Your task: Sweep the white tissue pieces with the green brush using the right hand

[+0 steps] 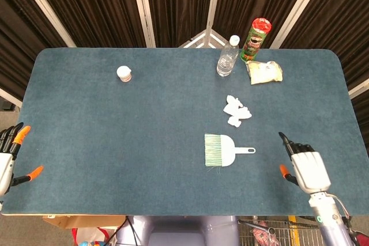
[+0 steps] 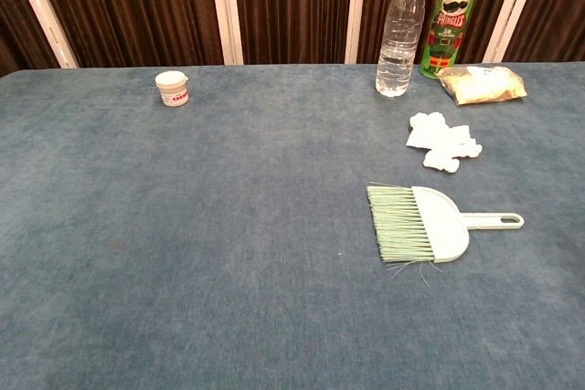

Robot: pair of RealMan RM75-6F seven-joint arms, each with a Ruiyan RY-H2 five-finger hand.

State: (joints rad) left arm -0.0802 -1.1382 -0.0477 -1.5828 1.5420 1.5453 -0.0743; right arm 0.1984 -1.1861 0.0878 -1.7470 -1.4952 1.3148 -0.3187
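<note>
The green brush [image 1: 222,151] [image 2: 422,223] lies flat on the blue table, bristles to the left, thin handle pointing right. A small heap of white tissue pieces [image 1: 236,110] [image 2: 442,142] sits just beyond it. My right hand [image 1: 302,165] hovers over the table's near right part, a hand's width right of the brush handle, index finger stretched forward, the other fingers curled, and holding nothing. At the near left edge my left hand [image 1: 10,156] hovers with fingers spread and nothing in it. Neither hand shows in the chest view.
At the far side stand a clear water bottle [image 1: 227,57] [image 2: 399,31] and a green Pringles can [image 1: 255,37] [image 2: 454,18]. A snack bag [image 1: 264,72] [image 2: 481,85] lies beside them. A small white jar [image 1: 124,74] [image 2: 172,89] stands far left.
</note>
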